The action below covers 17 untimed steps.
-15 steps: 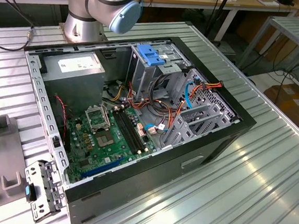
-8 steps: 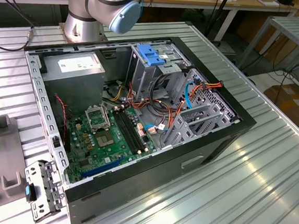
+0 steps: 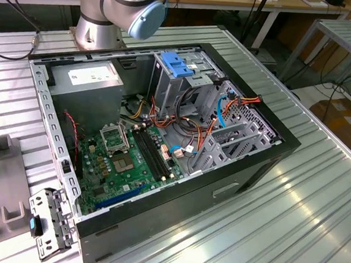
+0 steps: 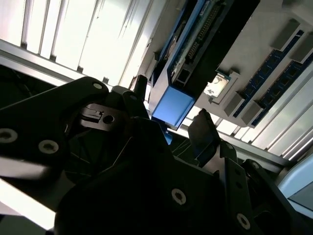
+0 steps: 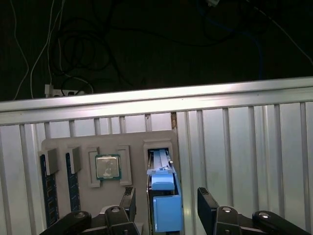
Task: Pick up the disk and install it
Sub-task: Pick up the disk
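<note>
**Exterior view.** The open computer case [image 3: 163,136] lies on the ribbed metal surface [image 3: 289,240]. A light-blue bracket [image 3: 180,67] sits on the drive cage in the upper middle of the frame. Orange and blue cables [image 3: 227,105] hang loose just beside the cage. We judge these could snag anything lowered into that bay.

**Second wrist view.** The hand [image 4: 171,105] is open. Its fingers [image 4: 204,128] flank the disk [image 4: 173,105], and we see no contact. The disk shows a blue plastic end and a dark underside with a row of contacts.

**First wrist view.** The disk [image 5: 164,196] stands on edge in a slot of the grey tray [image 5: 63,144]. It lies between the spread fingers [image 5: 128,199] of the hand [image 5: 166,203], with a gap on each side.

- A processor chip [image 5: 107,167] sits in the neighbouring pocket, with memory sticks [image 5: 46,196] beyond it.
- Risk, our judgement: if one finger lands first, the disk may tip in its slot.
- The smooth blue rail may slip or flex under the clamp, and a grip near one end could let the disk pivot.
</note>
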### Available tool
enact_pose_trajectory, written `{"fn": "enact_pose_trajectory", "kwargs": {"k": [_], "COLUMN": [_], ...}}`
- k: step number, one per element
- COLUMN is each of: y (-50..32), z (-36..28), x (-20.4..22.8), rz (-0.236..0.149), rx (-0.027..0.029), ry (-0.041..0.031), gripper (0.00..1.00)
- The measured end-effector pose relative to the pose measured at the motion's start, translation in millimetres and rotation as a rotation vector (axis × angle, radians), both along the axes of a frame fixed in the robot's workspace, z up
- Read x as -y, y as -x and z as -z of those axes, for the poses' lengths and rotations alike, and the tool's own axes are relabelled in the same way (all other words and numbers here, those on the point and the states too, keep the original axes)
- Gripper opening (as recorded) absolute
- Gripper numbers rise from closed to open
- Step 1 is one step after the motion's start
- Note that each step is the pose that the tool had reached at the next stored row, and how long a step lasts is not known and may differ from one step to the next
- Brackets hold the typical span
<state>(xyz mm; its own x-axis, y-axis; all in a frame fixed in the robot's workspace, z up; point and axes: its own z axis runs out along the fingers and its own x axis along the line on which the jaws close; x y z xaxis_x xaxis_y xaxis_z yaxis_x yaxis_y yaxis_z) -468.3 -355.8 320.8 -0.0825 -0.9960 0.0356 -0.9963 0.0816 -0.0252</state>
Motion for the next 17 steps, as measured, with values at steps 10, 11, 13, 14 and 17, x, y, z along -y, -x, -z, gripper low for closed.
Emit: {"fn": "enact_pose_trajectory", "kwargs": {"k": [10,11,13,14,17], "y": [0.0,0.0,0.0,0.0,0.0], "z": [0.0,0.0,0.1,0.0,0.0], "x": [0.0,0.0,0.0,0.0,0.0], "rz": [0.0,0.0,0.0,0.0,0.0], "rx": [0.0001,0.0001,0.0001,0.0,0.0], "ry": [-0.0178,-0.0202,-0.0231,-0.0248,-0.0287], "gripper": [0.62,0.62,0.62,0.62,0.62]}}
